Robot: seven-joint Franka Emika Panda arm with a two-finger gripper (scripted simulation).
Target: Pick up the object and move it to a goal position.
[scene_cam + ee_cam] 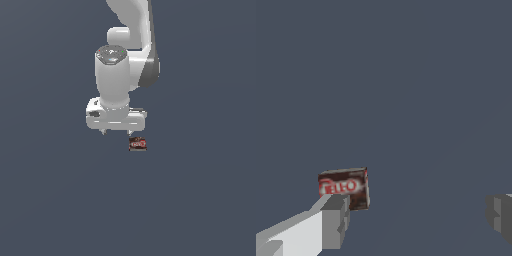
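Observation:
The object [137, 144] is a tiny dark brown block with a red and white label, lying on the grey floor. In the wrist view the object [344, 188] shows its label face. My white gripper [116, 133] hangs just above it, slightly toward the exterior view's left, and stands open with nothing between its fingers. The block sits by the outer side of one fingertip [130, 133], not between the two. In the wrist view the gripper [416, 220] has its fingers [331, 225] spread wide, and one of them partly covers the block's lower edge.
A plain dark grey floor [200, 200] surrounds the block. The white arm [125, 55] rises behind the gripper toward the top of the exterior view. No other objects or marks show.

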